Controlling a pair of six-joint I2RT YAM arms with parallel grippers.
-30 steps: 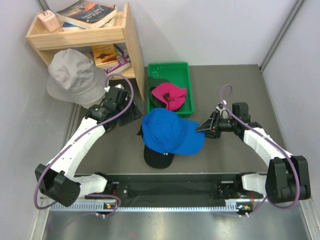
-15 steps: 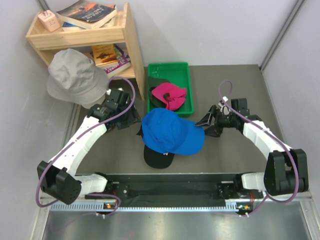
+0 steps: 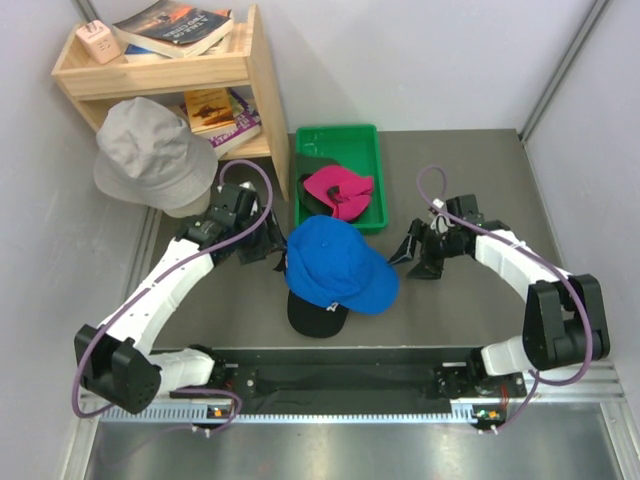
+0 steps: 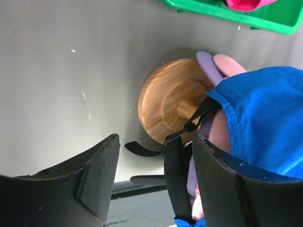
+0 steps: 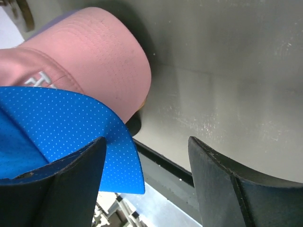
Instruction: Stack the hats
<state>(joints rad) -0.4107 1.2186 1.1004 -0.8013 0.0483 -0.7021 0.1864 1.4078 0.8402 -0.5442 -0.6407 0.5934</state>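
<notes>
Blue hat (image 3: 335, 262) on top, left end effector (image 3: 262, 243) and right end effector (image 3: 415, 256) wide and empty: back off gently, then fetch the magenta hat (image 3: 338, 190) from the green tray (image 3: 335, 131).

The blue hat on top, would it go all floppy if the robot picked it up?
Probably floppy: the blue hat is thin dotted fabric draped over the pink hat beneath. Its brim has a smooth curve, so that part is likely stiffer. It looks light, so a push might slide it off.
</notes>
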